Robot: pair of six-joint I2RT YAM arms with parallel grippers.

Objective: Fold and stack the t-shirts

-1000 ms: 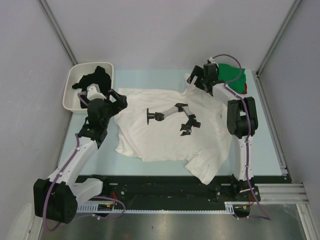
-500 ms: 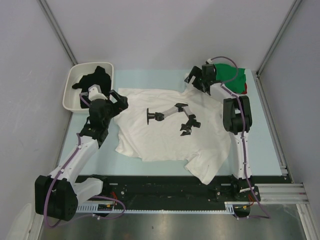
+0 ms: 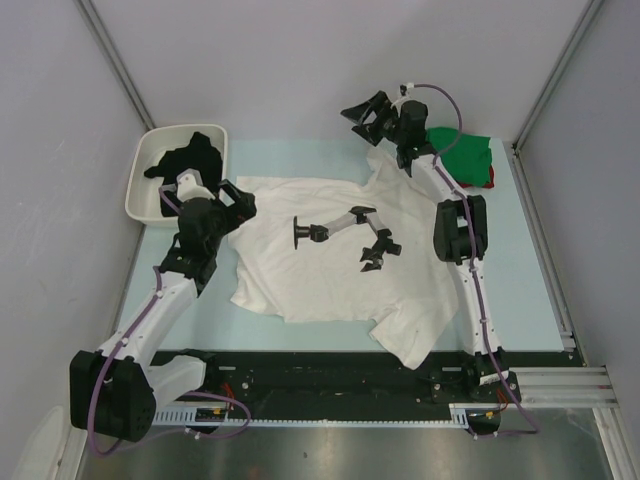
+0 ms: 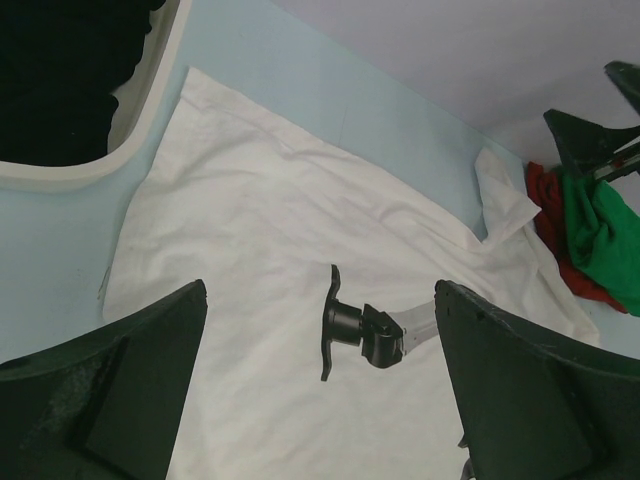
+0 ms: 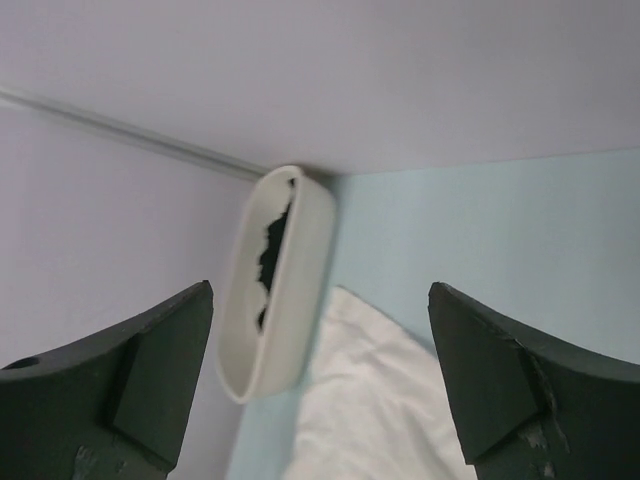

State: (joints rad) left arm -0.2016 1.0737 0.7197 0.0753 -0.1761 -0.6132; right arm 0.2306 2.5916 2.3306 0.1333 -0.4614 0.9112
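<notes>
The large white t-shirt lies spread flat mid-table, with a black arm-shaped figure on its chest. It also shows in the left wrist view and the right wrist view. The green t-shirt lies bunched over the red one at the far right. The black t-shirt sits in the white tray. My left gripper is open and empty over the white shirt's far left corner. My right gripper is open and empty, raised above the shirt's far edge.
The tray stands at the far left corner, against the left wall. Grey walls close in the table on three sides. A metal rail runs along the right edge. The arm bases and a black cable track line the near edge.
My right gripper has lifted up and swung left, from beside the green shirt to above the white shirt's far edge. The left arm has hardly moved.
</notes>
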